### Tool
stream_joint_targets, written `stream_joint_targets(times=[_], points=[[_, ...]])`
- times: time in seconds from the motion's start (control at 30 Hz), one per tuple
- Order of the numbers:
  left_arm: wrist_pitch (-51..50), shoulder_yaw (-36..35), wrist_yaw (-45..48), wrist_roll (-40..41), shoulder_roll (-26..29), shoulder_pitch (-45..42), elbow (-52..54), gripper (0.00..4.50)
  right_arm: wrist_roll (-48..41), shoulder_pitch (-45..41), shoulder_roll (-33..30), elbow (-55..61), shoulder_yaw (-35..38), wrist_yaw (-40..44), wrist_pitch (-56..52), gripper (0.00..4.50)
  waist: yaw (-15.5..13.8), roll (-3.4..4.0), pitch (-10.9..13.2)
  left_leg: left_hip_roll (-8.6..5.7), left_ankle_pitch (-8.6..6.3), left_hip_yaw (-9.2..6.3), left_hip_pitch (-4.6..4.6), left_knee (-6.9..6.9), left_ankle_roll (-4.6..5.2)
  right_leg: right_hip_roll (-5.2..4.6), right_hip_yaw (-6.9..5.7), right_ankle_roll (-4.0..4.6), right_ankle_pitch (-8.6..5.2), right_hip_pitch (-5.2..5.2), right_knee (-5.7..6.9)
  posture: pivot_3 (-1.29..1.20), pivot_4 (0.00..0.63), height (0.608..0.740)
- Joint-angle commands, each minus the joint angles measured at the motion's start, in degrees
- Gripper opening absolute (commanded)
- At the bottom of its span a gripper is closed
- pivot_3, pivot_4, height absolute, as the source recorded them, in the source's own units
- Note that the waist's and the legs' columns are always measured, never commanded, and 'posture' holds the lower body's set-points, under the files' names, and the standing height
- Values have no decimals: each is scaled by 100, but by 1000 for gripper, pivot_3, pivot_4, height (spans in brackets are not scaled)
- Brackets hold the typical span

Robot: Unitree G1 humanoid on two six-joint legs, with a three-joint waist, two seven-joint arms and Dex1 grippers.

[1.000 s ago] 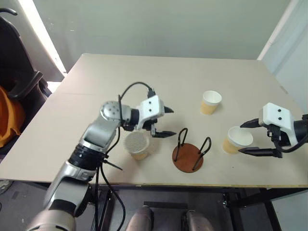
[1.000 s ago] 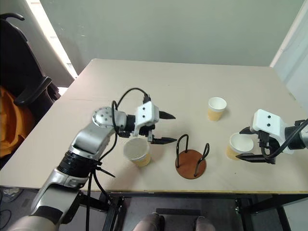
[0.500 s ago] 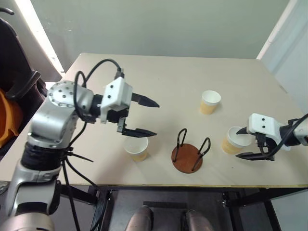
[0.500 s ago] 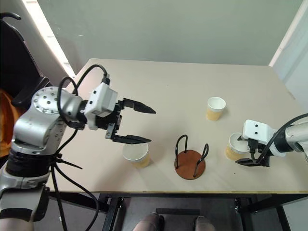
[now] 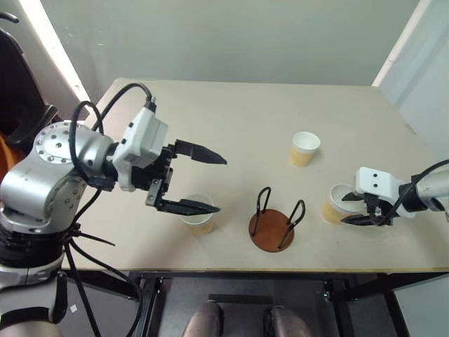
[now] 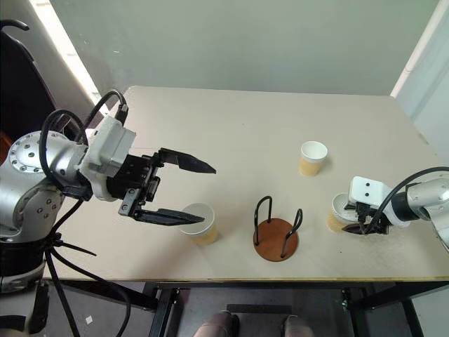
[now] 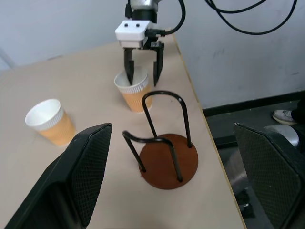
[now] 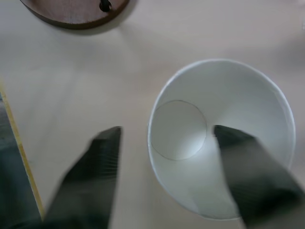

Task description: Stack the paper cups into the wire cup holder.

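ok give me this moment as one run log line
left gripper: open above near cup | right gripper: one finger inside right cup, one outside its wall | holder: empty | far cup: untouched

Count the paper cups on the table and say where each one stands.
3. One cup stands left of the wire cup holder, below the left claw. One stands farther back. One at the right claw.

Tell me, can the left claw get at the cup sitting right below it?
Probably yes. The left claw hangs open well above that paper cup, which stands upright with nothing over it; the wire cup holder stands apart.
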State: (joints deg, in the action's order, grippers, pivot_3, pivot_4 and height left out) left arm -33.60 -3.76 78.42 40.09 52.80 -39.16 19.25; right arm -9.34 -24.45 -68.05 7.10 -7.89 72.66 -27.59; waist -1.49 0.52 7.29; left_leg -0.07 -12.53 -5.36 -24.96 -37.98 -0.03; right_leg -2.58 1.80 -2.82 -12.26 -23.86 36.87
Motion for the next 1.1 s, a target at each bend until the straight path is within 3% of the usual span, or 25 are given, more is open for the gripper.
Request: stream_joint_targets(times=[0.03,0.17,0.2,0.4,0.6,0.77,1.1], points=[[-34,-227,-175,74,93,14,99,4374,76,-179,15,35,60,38,84,1467,0,0,0,0,-1,0,0,0,-1,0,0,1,0,0,0,0,150,740],[56,-233,-202,-17,188,56,-14,4374,-71,-165,-108,209,202,288,94,90,0,0,0,1,-4,-1,0,3,-6,0,-2,3,-2,-1,0,0,150,740],[72,-246,-200,-26,207,44,-49,4374,-177,-170,-163,295,297,403,107,37,0,0,0,1,-5,-1,0,3,-8,0,-2,4,-2,-2,0,0,150,740],[204,-190,-134,-145,279,4,-230,4374,-1283,-1195,-292,408,976,1214,26,37,27,5,3,0,-10,1,-3,10,-18,3,-1,24,-14,-12,0,0,150,740],[276,-102,-18,-147,254,-53,-289,4374,-1922,-3001,279,486,557,1694,-258,37,66,3,2,8,-8,-4,3,23,-22,10,-5,45,-27,-17,4,0,150,740],[314,-75,122,-156,290,-97,-345,4374,-1763,-3037,596,874,-40,1982,26,37,64,4,2,13,-5,-13,2,31,-27,13,-18,61,-36,-20,7,0,150,740],[285,-140,99,-178,356,29,-226,4374,-1710,-2902,544,1110,-748,1984,541,37,66,5,3,14,-3,-13,-1,32,-30,11,-17,63,-37,-22,8,0,150,740]])
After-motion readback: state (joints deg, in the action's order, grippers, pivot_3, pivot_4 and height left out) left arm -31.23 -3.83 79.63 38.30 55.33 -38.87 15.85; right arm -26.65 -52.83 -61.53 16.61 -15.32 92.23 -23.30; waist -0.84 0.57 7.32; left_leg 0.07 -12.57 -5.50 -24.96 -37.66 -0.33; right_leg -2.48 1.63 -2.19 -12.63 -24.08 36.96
